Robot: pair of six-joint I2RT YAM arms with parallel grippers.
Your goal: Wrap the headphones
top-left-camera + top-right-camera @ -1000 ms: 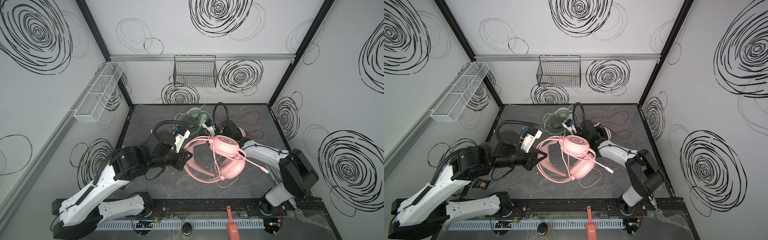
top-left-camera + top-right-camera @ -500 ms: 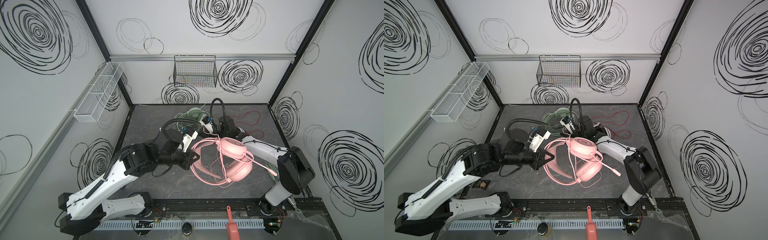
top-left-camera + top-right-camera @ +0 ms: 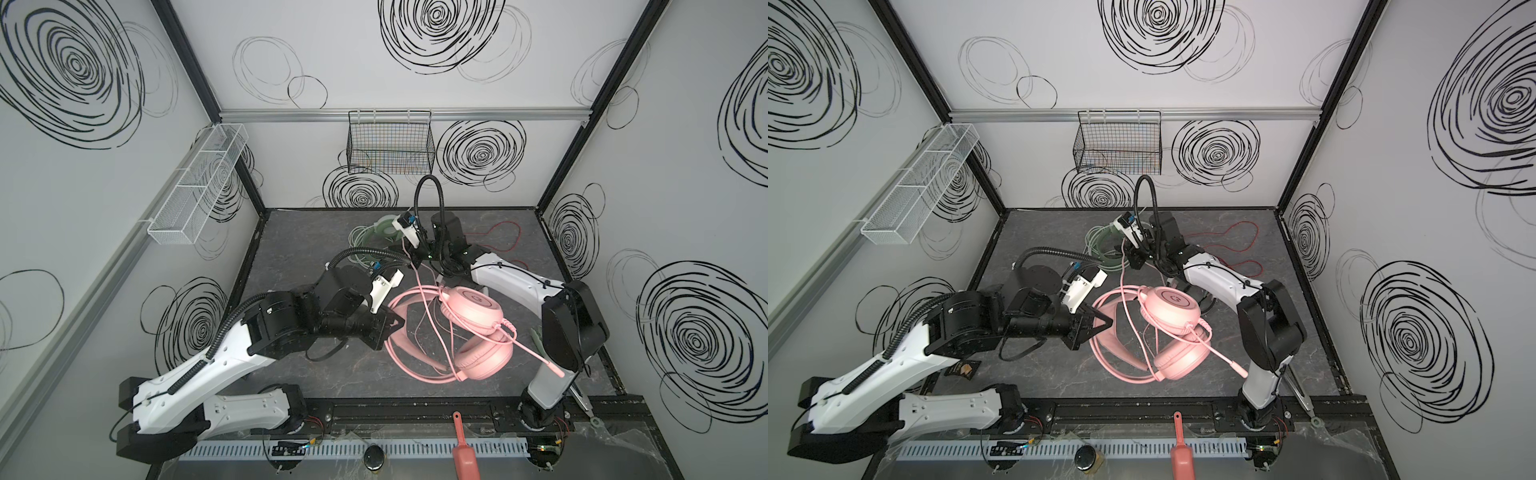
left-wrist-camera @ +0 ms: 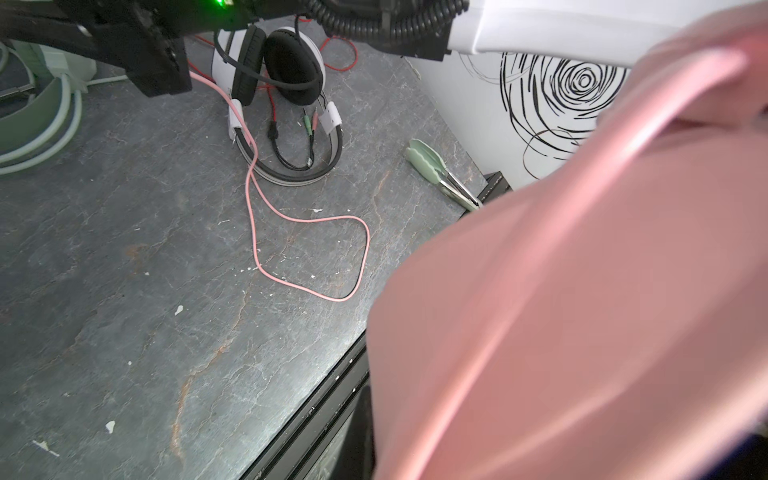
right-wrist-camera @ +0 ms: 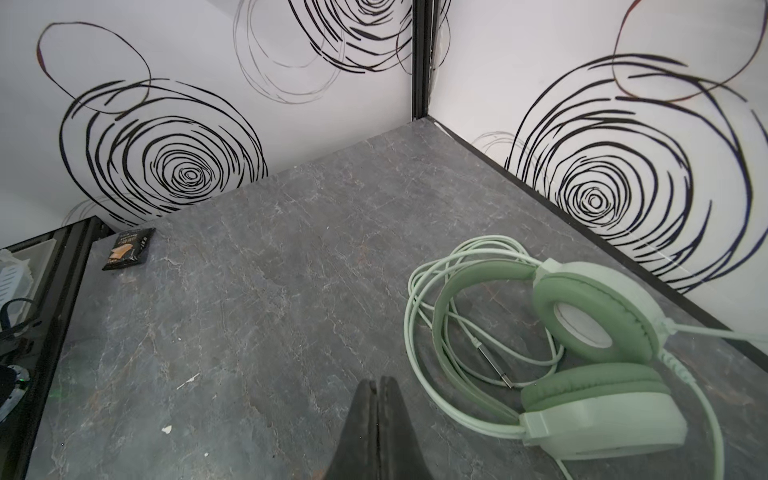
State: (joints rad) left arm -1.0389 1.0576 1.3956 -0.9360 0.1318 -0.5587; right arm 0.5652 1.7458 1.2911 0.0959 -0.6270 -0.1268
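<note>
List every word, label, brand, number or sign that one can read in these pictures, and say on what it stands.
No text reads clearly.
Pink headset, upper ear cup: a round emblem in the middle, too small to read.
Black packet on the tabletop: pale print above an orange picture, too blurred to read.

Lab test cell: swirl-patterned panel walls (image 3: 353,62)

Black wire basket (image 3: 390,145) on wall behind table (image 3: 299,249). White mesh tray (image 3: 195,187) on wall left of table. Green-tipped tongs (image 4: 432,166) at table's right edge. Pink scoop (image 3: 465,453) beyond table's front edge.
</note>
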